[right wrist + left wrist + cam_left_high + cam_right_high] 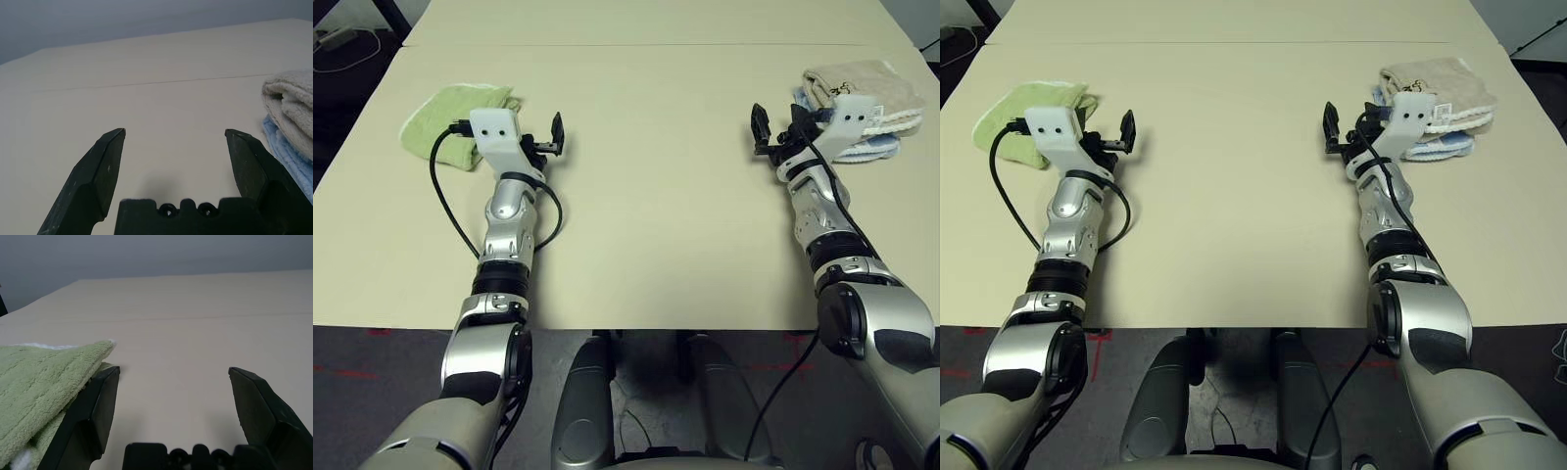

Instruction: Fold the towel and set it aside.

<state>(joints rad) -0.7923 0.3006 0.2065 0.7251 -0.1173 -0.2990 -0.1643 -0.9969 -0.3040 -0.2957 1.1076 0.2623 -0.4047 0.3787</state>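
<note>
Altogether three folded towels, one beige towel (862,86)

Three folded towels are lying on the surface (646,245): one beige towel (862,83), one light blue towel (871,149) under it, one lime-green towel (450,116). Two claws are showing: left claw (548,137), right claw (773,127).

Lab-like room: bare beige tables (656,225), dark carpet, floor cables.

No legible text or labels.
</note>
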